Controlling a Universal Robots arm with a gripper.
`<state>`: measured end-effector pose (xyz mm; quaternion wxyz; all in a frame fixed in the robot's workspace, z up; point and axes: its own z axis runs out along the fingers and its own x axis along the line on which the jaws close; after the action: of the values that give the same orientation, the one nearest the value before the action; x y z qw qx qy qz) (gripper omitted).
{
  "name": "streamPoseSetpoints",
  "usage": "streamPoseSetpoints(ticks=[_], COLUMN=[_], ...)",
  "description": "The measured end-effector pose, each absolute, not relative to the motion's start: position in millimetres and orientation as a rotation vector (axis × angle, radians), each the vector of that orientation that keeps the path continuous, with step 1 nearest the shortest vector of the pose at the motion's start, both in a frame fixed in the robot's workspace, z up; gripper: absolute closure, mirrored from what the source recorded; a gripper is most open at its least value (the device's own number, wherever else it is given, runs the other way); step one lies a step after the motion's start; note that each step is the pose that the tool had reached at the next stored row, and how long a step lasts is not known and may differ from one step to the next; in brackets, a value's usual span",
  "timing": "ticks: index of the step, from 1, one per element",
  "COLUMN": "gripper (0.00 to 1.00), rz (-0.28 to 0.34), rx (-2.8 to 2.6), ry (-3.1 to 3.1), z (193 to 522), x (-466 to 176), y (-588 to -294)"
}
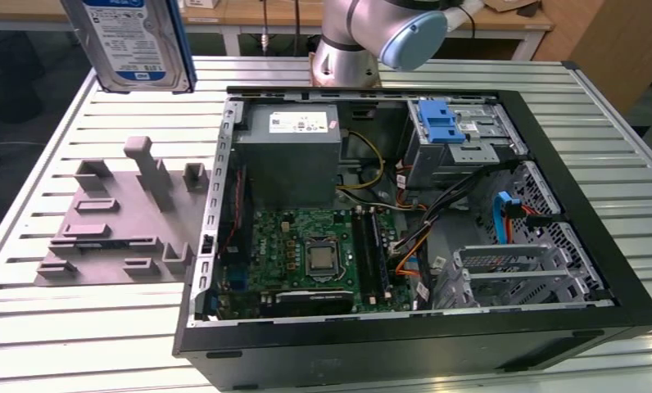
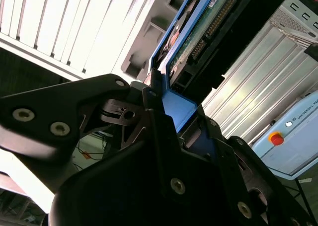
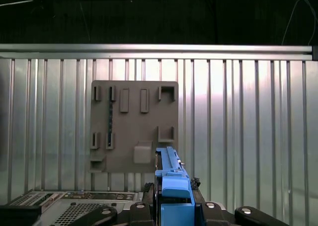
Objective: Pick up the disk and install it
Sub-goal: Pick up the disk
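Exterior view: the disk hangs upright above the grey fixture plate, well apart from the open computer case. In the first wrist view the gripper is clamped on its edge. A steady, untilted carry over the case wall seems wise.

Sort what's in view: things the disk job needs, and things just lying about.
Job:
disk, clamped in the end effector
open case, probably where the disk goes

Lying about:
grey plate
power supply
table
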<state>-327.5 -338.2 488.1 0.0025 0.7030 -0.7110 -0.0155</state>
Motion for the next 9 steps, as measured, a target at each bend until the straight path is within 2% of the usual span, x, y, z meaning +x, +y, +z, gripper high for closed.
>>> streamPoseSetpoints(ticks=[9], gripper=[0.64], rz=[-0.048], rx=[2.205], ry=[-2.23], z=[488.1], x=[-323.6], y=[-338.2])
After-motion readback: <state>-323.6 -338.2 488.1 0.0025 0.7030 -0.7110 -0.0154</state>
